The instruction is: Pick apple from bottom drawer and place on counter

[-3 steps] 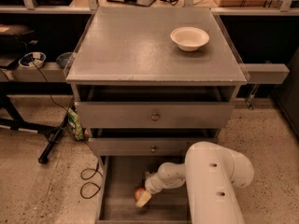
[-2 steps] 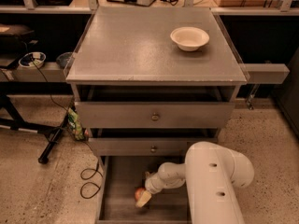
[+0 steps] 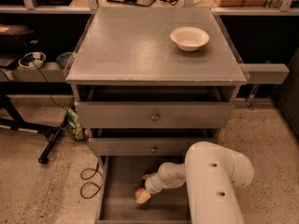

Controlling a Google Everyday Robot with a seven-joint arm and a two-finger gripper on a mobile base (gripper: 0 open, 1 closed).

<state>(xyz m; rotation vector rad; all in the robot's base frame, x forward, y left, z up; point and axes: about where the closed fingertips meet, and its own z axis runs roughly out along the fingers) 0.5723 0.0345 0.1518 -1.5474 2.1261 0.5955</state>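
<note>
I hold the white arm's gripper low in the long grey wooden bottom drawer, against the small red-and-yellow apple mid-floor, for the pick; whether it grips I cannot tell; the flat grey counter lies far above.

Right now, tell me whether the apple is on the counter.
No, the apple lies in the bottom drawer at the gripper, not on the counter.
</note>
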